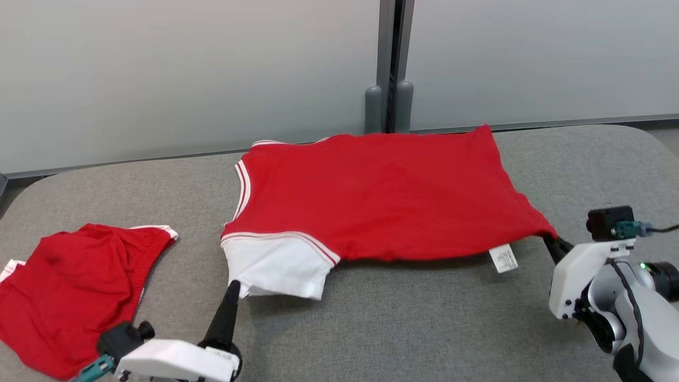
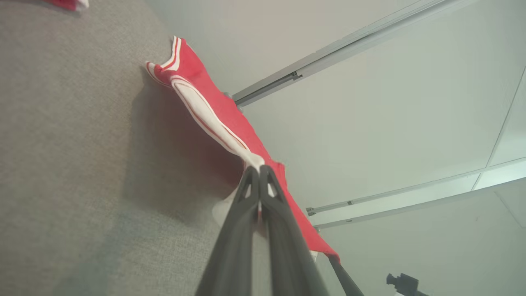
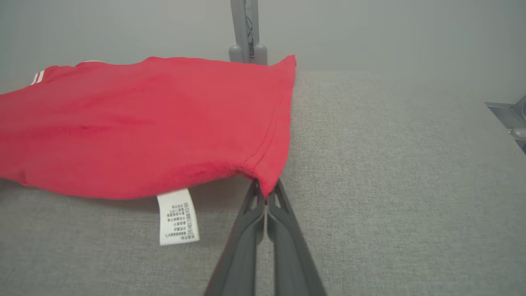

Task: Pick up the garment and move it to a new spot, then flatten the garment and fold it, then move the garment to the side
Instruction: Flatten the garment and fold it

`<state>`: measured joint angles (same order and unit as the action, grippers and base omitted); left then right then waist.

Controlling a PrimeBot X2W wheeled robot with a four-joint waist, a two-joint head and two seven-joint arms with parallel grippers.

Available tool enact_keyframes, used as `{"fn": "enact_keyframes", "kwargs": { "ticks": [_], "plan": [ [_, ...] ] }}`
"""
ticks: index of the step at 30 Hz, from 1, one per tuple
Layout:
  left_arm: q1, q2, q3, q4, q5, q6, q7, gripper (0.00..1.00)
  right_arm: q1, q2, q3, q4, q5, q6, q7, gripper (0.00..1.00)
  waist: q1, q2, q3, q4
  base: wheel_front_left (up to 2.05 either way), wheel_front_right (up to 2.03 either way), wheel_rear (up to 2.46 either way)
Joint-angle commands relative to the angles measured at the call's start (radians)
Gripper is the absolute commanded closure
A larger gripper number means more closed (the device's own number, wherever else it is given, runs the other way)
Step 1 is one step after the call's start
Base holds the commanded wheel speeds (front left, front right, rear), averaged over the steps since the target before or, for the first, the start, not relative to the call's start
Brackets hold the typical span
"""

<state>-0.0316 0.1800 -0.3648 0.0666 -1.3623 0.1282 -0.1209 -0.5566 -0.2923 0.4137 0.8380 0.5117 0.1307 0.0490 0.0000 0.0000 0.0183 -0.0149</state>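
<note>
Head view: our left hand and right hand each clamp a near corner of the red T-shirt, stretched over the desk just before the partition post. We judge uneven pulling could slip either thin pinch, dropping it crumpled.

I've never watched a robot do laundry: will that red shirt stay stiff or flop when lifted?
Probably floppy: the red shirt sags between the left gripper and right gripper, both shut on its near edge. Likely light: two pinches hold that edge off the table. Its label dangles.
</note>
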Motion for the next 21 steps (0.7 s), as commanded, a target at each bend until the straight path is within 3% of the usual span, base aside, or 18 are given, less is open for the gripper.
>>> {"fn": "enact_keyframes", "kwargs": {
  "ticks": [1, 11, 17, 21],
  "plan": [
    [0.053, 0.023, 0.02, -0.053, -0.027, 0.019, 0.014, 1.0, 0.046, -0.018, -0.007, -0.022, 0.005, 0.0, 0.022, 1.0, 0.0, 0.0, -0.018, 0.0, 0.0, 0.0, 0.0],
    [0.278, 0.078, 0.016, -0.233, -0.094, 0.121, 0.081, 1.0, 0.238, -0.046, -0.087, -0.166, 0.01, 0.0, 0.108, 1.0, 0.0, 0.0, -0.03, 0.008, 0.0, 0.0, 0.0],
    [0.368, 0.133, -0.018, -0.306, -0.095, 0.181, 0.138, 1.0, 0.392, -0.045, -0.177, -0.324, -0.007, 0.0, 0.195, 1.0, 0.0, 0.0, -0.028, 0.016, 0.0, 0.0, 0.0],
    [0.413, 0.171, -0.023, -0.346, -0.092, 0.194, 0.162, 1.0, 0.495, -0.03, -0.266, -0.448, -0.051, 0.0, 0.242, 1.0, 0.0, 0.0, -0.021, 0.023, 0.0, 0.0, 0.0]
  ]
}}
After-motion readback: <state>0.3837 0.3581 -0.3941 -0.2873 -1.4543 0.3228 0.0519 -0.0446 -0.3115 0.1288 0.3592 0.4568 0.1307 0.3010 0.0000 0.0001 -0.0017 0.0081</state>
